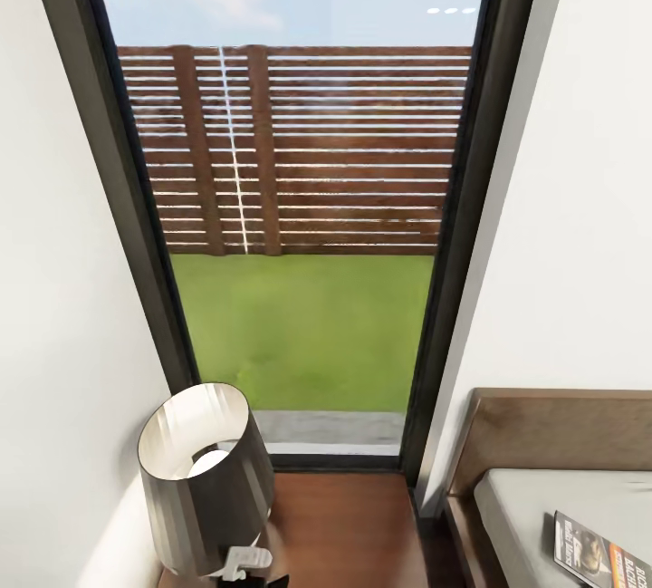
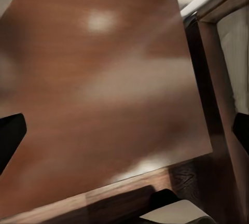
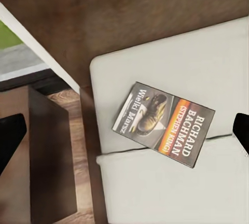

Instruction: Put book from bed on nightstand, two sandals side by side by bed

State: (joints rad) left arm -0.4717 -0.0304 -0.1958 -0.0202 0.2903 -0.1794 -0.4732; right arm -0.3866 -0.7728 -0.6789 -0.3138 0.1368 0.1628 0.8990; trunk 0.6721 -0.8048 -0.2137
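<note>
Book (image 3: 163, 131) flat on bed mattress (image 3: 207, 63) near headboard, cover up. Judged light, thin, flexible; glossy cover likely slippery. Best pinch at overhanging-free edge or spine. Right end effector (image 3: 124, 130) hovers above, fingers wide, empty. Left end effector (image 2: 124, 130) wide over nightstand (image 2: 104, 79).

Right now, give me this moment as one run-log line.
book: flat on bed, ungrasped | right hand: open above book | left hand: open over nightstand | lamp on nightstand
</note>
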